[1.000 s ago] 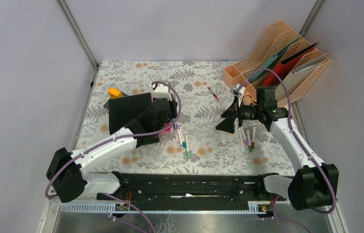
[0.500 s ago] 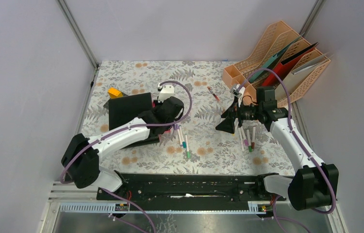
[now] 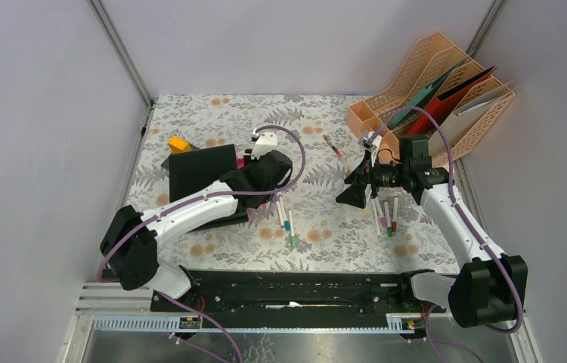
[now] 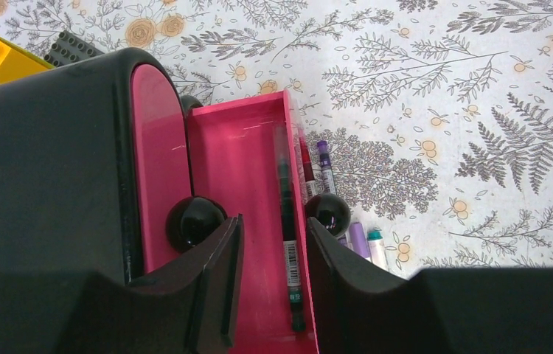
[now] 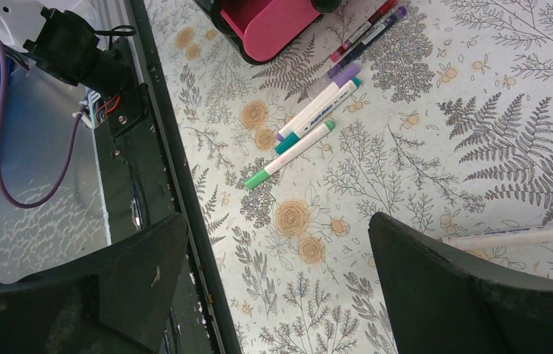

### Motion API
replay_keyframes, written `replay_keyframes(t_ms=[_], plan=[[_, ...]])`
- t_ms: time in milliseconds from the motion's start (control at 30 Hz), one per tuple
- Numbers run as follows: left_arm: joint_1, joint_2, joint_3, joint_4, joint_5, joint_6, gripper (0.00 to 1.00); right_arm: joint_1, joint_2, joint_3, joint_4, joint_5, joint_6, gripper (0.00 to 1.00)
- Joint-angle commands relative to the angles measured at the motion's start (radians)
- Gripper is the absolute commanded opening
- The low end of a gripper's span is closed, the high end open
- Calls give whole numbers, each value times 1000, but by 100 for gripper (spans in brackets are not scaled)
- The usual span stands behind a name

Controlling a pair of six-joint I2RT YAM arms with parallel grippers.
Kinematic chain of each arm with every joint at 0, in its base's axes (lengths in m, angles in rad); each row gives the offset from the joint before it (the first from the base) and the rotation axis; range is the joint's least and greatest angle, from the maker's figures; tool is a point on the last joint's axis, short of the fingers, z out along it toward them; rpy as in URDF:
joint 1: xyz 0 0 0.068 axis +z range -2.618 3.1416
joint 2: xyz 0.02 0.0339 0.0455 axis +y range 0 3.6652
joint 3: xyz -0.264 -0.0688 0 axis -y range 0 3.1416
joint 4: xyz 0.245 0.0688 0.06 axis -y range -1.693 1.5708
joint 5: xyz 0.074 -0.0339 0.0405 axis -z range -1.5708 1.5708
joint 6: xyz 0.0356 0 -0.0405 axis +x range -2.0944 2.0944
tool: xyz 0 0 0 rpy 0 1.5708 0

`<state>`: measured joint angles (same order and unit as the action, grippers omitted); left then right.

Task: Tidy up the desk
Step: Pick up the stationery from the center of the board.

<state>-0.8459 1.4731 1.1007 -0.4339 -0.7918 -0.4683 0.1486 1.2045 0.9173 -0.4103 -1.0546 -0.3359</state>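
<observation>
The left tool (image 4: 273, 243) hangs spread over a pink case (image 4: 240, 184) holding one pen (image 4: 282, 184). Loose markers (image 4: 360, 242) lie on the fern-print counter (image 4: 443, 88) just right, parallel to the case. The right tool (image 5: 277, 243) gapes wide farther off.

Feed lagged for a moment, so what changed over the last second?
The left gripper turned and came down slightly; its fingers stand open above the pink tray holding a pen. Nothing visibly grasped or released. Right gripper, loose markers and file rack stayed put.
</observation>
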Motion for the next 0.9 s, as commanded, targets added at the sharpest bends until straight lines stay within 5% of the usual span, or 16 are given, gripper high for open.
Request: replay_keyframes(t_ms=[0,133,333,533,867], plan=[[-19,-42,53,-21,1,21,43,2,-2,37,0,18,-21,100],[-20,-99,22,37,68,69,55,2,-2,34,1,35,-31,100],[-20,-275,-146,258,226,174,98,2,19,36,2,96,-68,100],[1,-462,-345,506,427,223,99,10,123,112,-20,242,-158,100],[30,-594,-446,548,592,188,99,62,548,477,-101,606,-197,99]])
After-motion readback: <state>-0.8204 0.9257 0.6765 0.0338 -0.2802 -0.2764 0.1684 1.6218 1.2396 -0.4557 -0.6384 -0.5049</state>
